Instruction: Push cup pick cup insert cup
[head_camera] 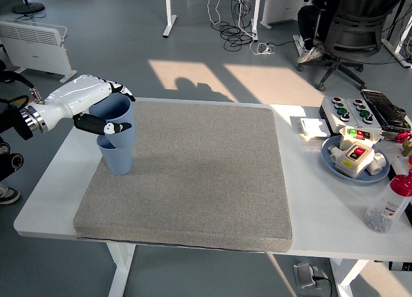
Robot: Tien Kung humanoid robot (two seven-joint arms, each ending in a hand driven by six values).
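Left hand (96,110), white-shelled with black fingertips, grasping a light blue plastic cup (114,116) around its upper wall. Directly beneath the hand, this cup is held above a second light blue plastic cup (118,157), which stands upright on the grey felt mat (199,174) covering the white table (335,213).

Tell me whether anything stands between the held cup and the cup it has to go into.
Nothing visible does. The left hand holds the upper blue cup directly over the lower blue cup on the grey mat; its bottom is still outside the lower cup's mouth.
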